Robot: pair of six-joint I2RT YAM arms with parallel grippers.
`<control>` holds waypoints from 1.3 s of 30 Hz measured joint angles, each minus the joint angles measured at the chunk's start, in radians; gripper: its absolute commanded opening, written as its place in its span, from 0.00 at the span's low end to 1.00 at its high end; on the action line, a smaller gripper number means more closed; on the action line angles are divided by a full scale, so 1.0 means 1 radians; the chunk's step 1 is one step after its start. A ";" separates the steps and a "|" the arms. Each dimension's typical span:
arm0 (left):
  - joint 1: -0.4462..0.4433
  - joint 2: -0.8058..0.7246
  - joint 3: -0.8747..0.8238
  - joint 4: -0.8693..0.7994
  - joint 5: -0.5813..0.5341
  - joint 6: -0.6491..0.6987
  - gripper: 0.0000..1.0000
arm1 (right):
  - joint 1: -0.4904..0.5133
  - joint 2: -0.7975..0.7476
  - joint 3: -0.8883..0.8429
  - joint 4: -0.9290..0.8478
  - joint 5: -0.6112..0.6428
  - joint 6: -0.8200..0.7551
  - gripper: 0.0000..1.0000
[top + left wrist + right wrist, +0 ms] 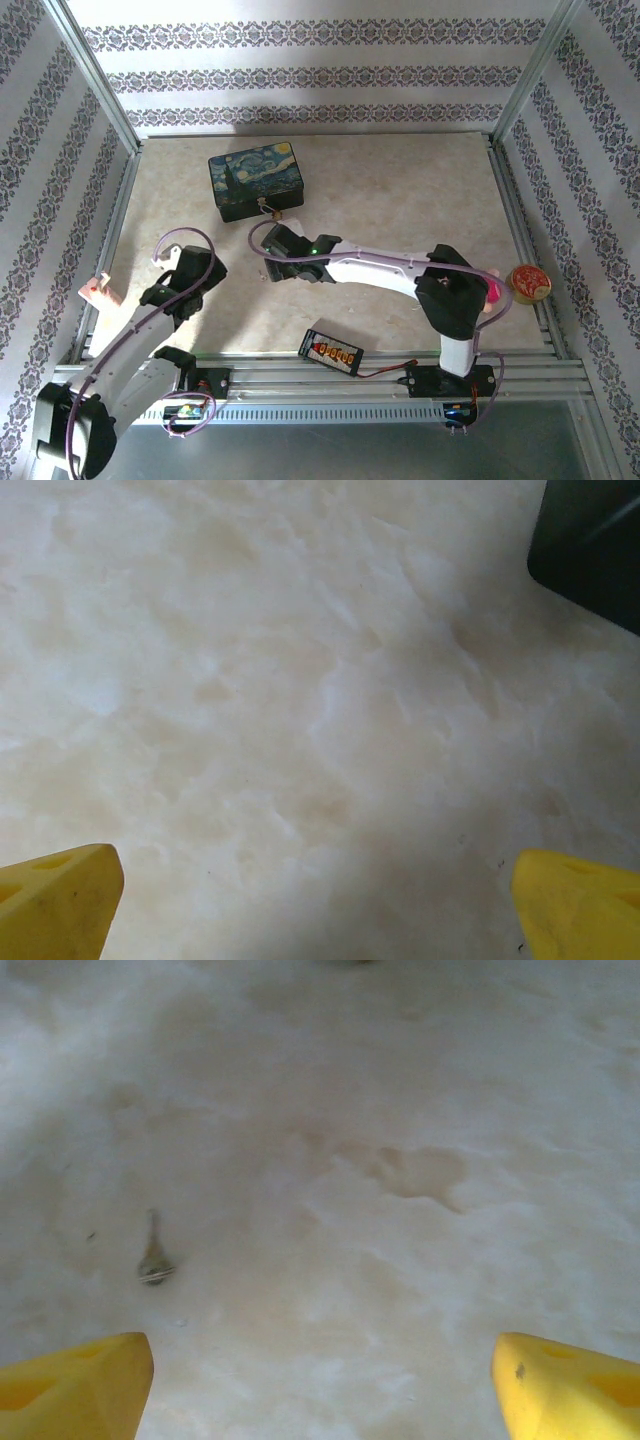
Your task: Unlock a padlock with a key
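Task barely begun: the key (153, 1260) lies on the counter (400, 1110) ahead of the right jaws, spread and empty; left jaws also spread; padlock (268, 207) untouched.

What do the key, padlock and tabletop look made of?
Key: thin dull grey metal, judging by its faint glint; blurred. Padlock: brass-yellow body, probably metal, too small to confirm. Tabletop: pale marbled matte surface, perhaps stone-look laminate.

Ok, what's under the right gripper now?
The key lies flat on the table beneath the open right gripper, off-centre, untouched. From above, the key shows just beside the gripper.
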 measured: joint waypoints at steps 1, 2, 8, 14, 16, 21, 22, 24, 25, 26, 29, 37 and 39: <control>0.010 -0.004 -0.002 0.000 0.007 0.000 0.99 | 0.005 0.013 0.014 -0.001 -0.017 -0.016 0.83; 0.019 -0.006 -0.006 0.000 0.016 0.000 0.99 | 0.006 0.025 0.028 -0.002 -0.034 -0.032 0.82; 0.032 -0.007 -0.023 0.000 0.046 -0.007 0.99 | 0.013 0.090 0.120 -0.031 -0.087 -0.066 0.74; 0.032 -0.025 -0.023 0.000 0.052 -0.014 0.99 | 0.020 0.142 0.165 -0.047 -0.109 -0.066 0.72; 0.032 -0.032 -0.023 0.000 0.052 -0.014 0.99 | 0.024 0.161 0.179 -0.050 -0.119 -0.066 0.71; 0.032 -0.053 -0.026 0.000 0.052 -0.018 0.99 | 0.031 0.196 0.219 -0.065 -0.142 -0.066 0.69; 0.032 -0.058 -0.027 0.000 0.052 -0.019 0.99 | 0.031 0.204 0.229 -0.068 -0.145 -0.066 0.69; 0.033 -0.064 -0.032 0.000 0.052 -0.022 0.99 | 0.031 0.217 0.246 -0.071 -0.154 -0.066 0.68; 0.035 -0.068 -0.034 0.000 0.052 -0.022 0.99 | 0.031 0.223 0.254 -0.074 -0.159 -0.066 0.68; 0.038 -0.070 -0.037 0.000 0.052 -0.022 0.99 | 0.031 0.229 0.260 -0.075 -0.160 -0.067 0.68; 0.039 -0.072 -0.040 -0.002 0.052 -0.023 0.99 | 0.032 0.233 0.263 -0.078 -0.163 -0.069 0.67; 0.040 -0.074 -0.040 -0.002 0.053 -0.023 0.99 | 0.032 0.239 0.275 -0.080 -0.183 -0.069 0.60; 0.040 -0.074 -0.042 -0.002 0.053 -0.026 0.99 | 0.032 0.241 0.277 -0.080 -0.189 -0.069 0.59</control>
